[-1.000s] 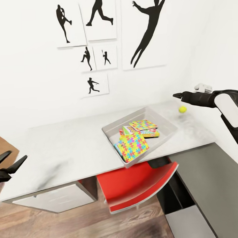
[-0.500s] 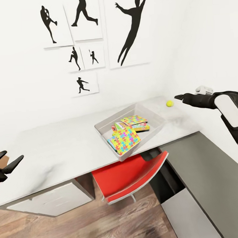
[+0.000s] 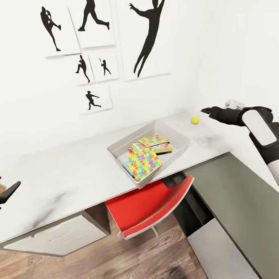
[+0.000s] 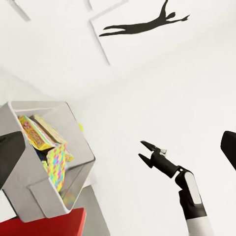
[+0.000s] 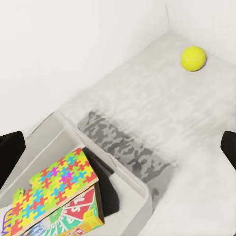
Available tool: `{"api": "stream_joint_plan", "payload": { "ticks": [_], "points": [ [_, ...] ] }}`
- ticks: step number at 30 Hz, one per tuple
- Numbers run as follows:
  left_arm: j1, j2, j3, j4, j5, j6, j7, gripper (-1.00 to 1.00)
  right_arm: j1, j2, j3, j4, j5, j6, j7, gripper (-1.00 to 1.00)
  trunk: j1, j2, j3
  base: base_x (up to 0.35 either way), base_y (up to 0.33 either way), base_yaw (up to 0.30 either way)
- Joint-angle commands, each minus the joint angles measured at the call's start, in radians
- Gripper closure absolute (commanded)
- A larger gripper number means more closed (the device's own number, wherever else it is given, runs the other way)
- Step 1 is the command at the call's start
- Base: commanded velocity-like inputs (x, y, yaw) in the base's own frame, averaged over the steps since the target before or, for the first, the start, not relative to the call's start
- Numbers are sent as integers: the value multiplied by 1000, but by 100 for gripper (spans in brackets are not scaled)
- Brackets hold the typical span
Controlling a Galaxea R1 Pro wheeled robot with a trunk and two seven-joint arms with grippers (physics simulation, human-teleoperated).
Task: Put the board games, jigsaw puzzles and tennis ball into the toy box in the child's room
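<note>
The light-grey toy box [image 3: 117, 152] sits on the table [image 3: 55, 180], overhanging its front edge. Inside lie two jigsaw puzzles [image 3: 143, 164] [image 3: 154, 140] and board games [image 3: 161, 148], partly covered by the puzzles. The tennis ball [image 3: 195, 120] rests on the table near the wall corner, beyond the box. My right gripper [image 3: 204, 110] hovers open just right of the ball and above it, apart from it. Its wrist view has the ball [image 5: 193, 58] ahead and the box [image 5: 59, 128] close by. My left gripper [image 3: 8, 182] stands open off the table's left end. The bed is out of view.
A red chair [image 3: 153, 204] is tucked under the table below the box. The dark grey desk section [image 3: 241, 199] runs along the right wall. Black silhouette pictures [image 3: 148, 32] hang on the white wall. Wood floor [image 3: 101, 268] lies in front.
The view has swung, so the table, box and pictures sit further left in the picture. My right gripper now shows right of the ball instead of straight above it. Both grippers stay open.
</note>
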Motion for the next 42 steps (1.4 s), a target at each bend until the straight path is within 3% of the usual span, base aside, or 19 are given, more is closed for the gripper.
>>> {"api": "stream_joint_plan", "payload": {
  "ticks": [1,17,37,40,42],
  "points": [
    [5,1,6,0,1,5,0,-100,-2,3,4,0,-10,-2,-12,-100,1,-2,-2,-1,1,-9],
    [80,2,85,0,-5,8,-4,-100,-2,21,9,3,-9,-8,-19,-100,1,-2,-2,75,70,-3],
    [113,4,132,0,-6,9,-8,-100,-4,23,2,14,-7,-14,-25,-100,1,-2,-2,217,171,0],
    [125,4,154,0,-6,9,-8,-100,-9,23,1,35,-7,-15,-34,-100,1,-2,-2,95,67,0],
    [144,3,188,0,-6,9,-8,-100,-20,23,0,56,-7,-15,-42,-100,1,-2,-2,63,45,0]
  ]
}}
